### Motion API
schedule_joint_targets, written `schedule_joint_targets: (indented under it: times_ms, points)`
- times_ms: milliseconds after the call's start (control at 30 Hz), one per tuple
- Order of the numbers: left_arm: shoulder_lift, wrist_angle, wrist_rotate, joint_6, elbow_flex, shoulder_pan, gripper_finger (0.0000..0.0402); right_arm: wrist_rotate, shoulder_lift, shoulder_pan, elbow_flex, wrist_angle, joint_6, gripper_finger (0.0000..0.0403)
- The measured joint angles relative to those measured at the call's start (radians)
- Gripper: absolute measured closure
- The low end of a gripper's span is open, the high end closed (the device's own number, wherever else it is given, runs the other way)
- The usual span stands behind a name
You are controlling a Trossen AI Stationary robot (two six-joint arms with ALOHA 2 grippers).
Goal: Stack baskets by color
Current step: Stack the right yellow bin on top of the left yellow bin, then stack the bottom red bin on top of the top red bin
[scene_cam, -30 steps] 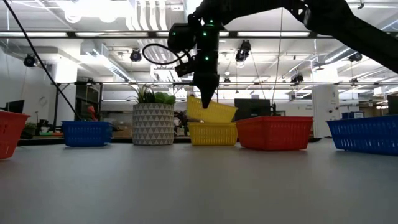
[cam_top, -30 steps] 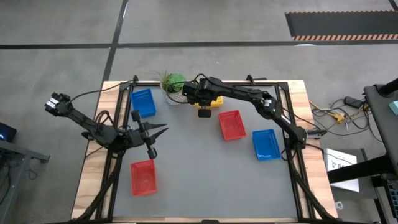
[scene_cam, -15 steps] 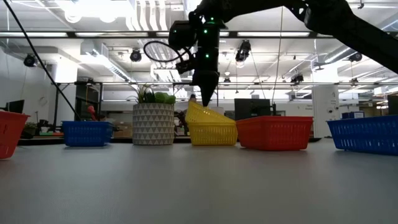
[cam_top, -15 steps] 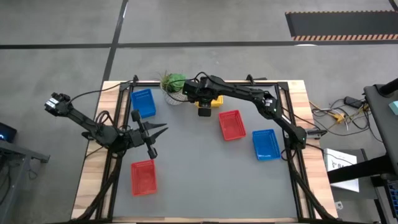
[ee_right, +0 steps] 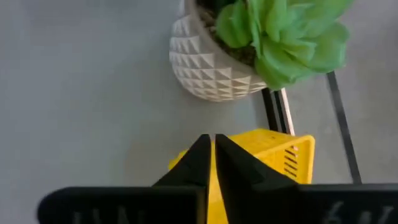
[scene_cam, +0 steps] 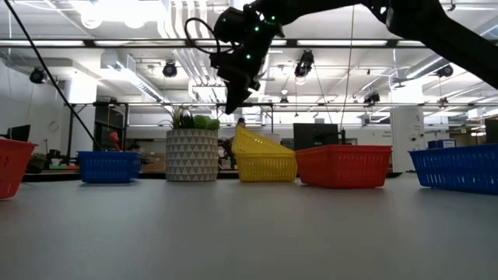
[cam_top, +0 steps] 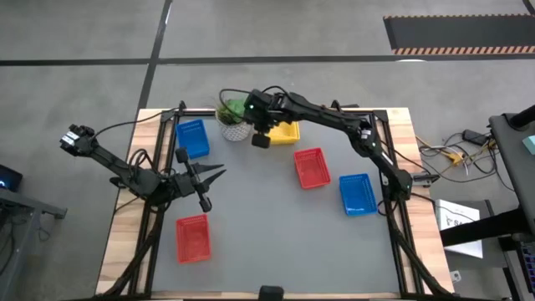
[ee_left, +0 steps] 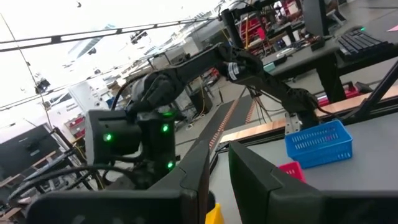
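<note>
Two yellow baskets [cam_top: 289, 132] [scene_cam: 264, 159] stand nested at the far middle, beside a potted plant. The upper one [ee_right: 273, 155] lies tilted, its lower end inside the other. My right gripper [cam_top: 257, 132] [scene_cam: 228, 110] [ee_right: 211, 142] hangs shut above their plant-side end, slanting down and touching nothing. A blue basket [cam_top: 192, 138] sits far left, a red one [cam_top: 192, 238] near left. Another red basket [cam_top: 312, 167] and another blue one [cam_top: 358, 194] sit on the right. My left gripper [cam_top: 219, 173] [ee_left: 217, 177] waits level at the left, its fingers a little apart around nothing.
The green plant in its white faceted pot [cam_top: 234, 117] [scene_cam: 191, 154] stands just left of the yellow baskets, close under my right gripper. Black frame rails [cam_top: 159, 167] run along the table's left and right sides. The grey mat's middle [cam_top: 267, 226] lies bare.
My right gripper has let go of the upper yellow basket, risen and swung toward the plant, pointing down less steeply. The basket, held up tilted a second ago, has dropped into the lower yellow one and lies there aslant.
</note>
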Motion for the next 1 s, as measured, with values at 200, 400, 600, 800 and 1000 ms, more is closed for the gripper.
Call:
schedule_joint_targets:
  times_ms: [200, 400, 600, 800, 1000]
  points:
    - [0.0, -0.007, 0.0, -0.001, 0.0, 0.0, 0.0356, -0.001, 0.054, -0.032, -0.002, 0.064, 0.011, 0.0394]
    - [0.0, -0.006, 0.0, -0.001, 0.0, 0.0, 0.0356, -0.001, 0.117, -0.049, -0.004, 0.058, 0.01, 0.0394]
    - [0.0, -0.006, 0.0, -0.001, 0.0, 0.0, 0.0356, 0.0, 0.108, -0.036, -0.004, 0.085, 0.014, 0.0394]
    - [0.0, -0.007, 0.0, -0.003, 0.0, 0.0, 0.0356, -0.002, 0.052, 0.012, -0.004, 0.017, 0.036, 0.0394]
    - [0.006, -0.024, 0.0, -0.059, 0.0, -0.001, 0.0356, -0.002, 0.002, 0.102, -0.025, -0.08, 0.055, 0.0394]
